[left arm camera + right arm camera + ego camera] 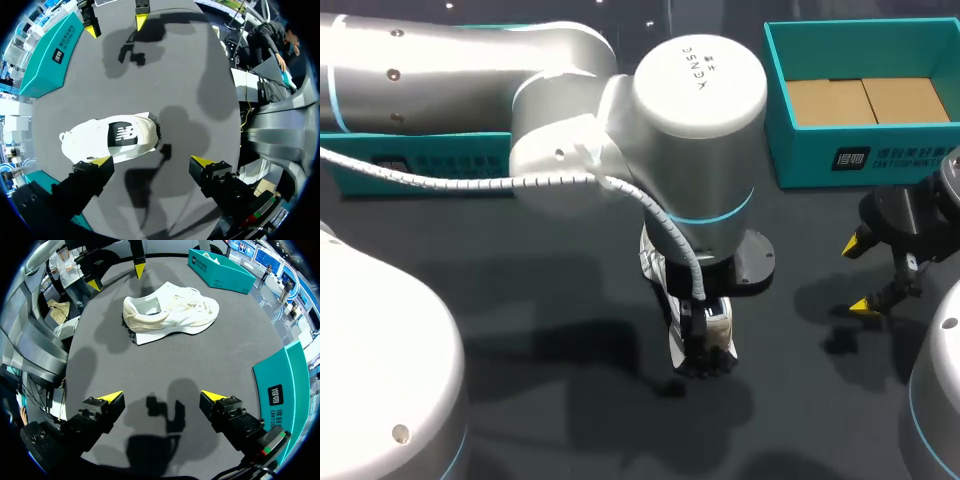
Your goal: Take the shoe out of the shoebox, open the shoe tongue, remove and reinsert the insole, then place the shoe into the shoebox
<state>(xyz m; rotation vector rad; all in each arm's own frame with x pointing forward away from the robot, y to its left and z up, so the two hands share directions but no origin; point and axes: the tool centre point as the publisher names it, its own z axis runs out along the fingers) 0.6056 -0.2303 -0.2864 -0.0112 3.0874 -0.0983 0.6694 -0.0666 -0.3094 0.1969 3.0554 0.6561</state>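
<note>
A white shoe (718, 325) with a black insole showing in its opening stands upright on the dark table, outside the shoebox (820, 165). In the head view my left arm's wrist hangs over the shoe and hides most of it. My left gripper (150, 161) is open, and the shoe (110, 137) lies just ahead of one of its fingers, not held. At the right, my right gripper (861, 276) is open and empty, well apart from the shoe (170, 312). The teal shoebox stands open at the back right, and only its cardboard floor shows inside.
A second teal box part (420, 165) lies at the back left, half under my left arm. The shoebox wall (282, 390) is close beside my right gripper (161, 396). Bare dark table lies between the shoe and the right gripper.
</note>
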